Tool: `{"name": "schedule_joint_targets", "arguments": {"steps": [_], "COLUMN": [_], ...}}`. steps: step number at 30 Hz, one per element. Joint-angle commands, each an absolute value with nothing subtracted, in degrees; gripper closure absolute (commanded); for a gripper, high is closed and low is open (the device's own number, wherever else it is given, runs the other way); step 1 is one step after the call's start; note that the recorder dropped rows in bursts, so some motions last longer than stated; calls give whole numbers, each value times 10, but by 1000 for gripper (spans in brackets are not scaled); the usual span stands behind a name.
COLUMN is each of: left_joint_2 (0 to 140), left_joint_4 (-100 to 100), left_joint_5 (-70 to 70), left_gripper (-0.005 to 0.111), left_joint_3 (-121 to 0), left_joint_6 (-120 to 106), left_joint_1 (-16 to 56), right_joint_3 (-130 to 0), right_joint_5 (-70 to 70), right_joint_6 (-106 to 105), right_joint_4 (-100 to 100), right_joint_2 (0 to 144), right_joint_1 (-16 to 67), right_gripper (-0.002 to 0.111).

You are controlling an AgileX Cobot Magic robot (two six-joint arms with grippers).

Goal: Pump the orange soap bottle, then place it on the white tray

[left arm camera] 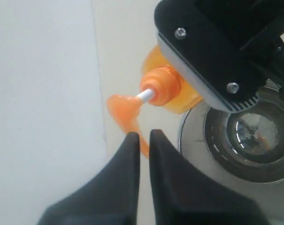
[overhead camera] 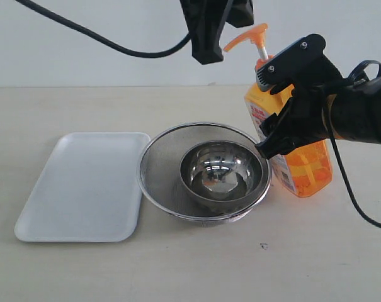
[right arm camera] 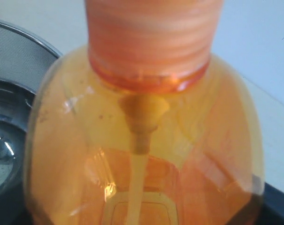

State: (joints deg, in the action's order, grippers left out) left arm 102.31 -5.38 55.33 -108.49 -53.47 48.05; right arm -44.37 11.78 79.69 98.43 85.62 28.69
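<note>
The orange soap bottle (overhead camera: 303, 167) stands right of the strainer, leaning a little, with its pump head (overhead camera: 248, 36) raised on the white stem. My right gripper (overhead camera: 266, 112) is shut on the bottle's body, one finger on each side. In the right wrist view the bottle (right arm camera: 142, 140) fills the frame and hides the jaws. My left gripper (overhead camera: 206, 58) hangs shut just left of the pump head and holds nothing. In the left wrist view its tips (left arm camera: 144, 134) sit beside the pump spout (left arm camera: 124, 109). The white tray (overhead camera: 83, 185) lies flat at the left.
A round steel mesh strainer (overhead camera: 162, 157) with a steel bowl (overhead camera: 223, 173) in it sits between the tray and the bottle, touching the tray's right edge. A black cable (overhead camera: 83, 31) hangs at the upper left. A wall runs behind the table.
</note>
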Motion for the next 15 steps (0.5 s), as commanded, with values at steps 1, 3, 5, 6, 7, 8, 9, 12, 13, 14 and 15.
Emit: {"name": "schedule_joint_targets", "arguments": {"steps": [1, 3, 5, 6, 7, 8, 9, 12, 13, 14, 15], "left_joint_2": [1014, 1016, 1019, 1020, 1021, 1023, 1026, 1037, 1041, 1044, 1048], "left_joint_4": [-94, -117, -138, -140, -143, -143, -143, -143, -143, -144, -144], "left_joint_5": [531, 511, 492, 485, 477, 473, 467, 464, 464, 464, 464], "left_gripper": [102, 102, 102, 102, 102, 102, 102, 102, 102, 102, 102], "left_joint_3": [-1089, -1089, -1089, -1089, -1089, -1089, -1089, -1089, -1089, -1089, -1089], "left_joint_6": [-510, -473, -443, -436, -430, -429, -429, -429, -429, -429, -429], "left_joint_1": [480, 480, 480, 480, 479, 479, 479, 479, 479, 479, 479], "right_joint_3": [-453, -453, -453, -453, -453, -453, -453, -453, -453, -453, -453], "right_joint_5": [138, 141, 146, 146, 146, 146, 146, 142, 142, 144, 146], "right_joint_6": [790, 790, 790, 790, 790, 790, 790, 790, 790, 790, 788], "right_joint_4": [999, 999, 999, 999, 999, 999, 999, 999, 999, 999, 999], "right_joint_2": [847, 847, 847, 847, 847, 847, 847, 847, 847, 847, 847], "right_joint_1": [285, 285, 285, 285, 285, 285, 285, 285, 285, 285, 285], "right_gripper": [108, 108, 108, 108, 108, 108, 108, 108, 108, 108, 108]}}
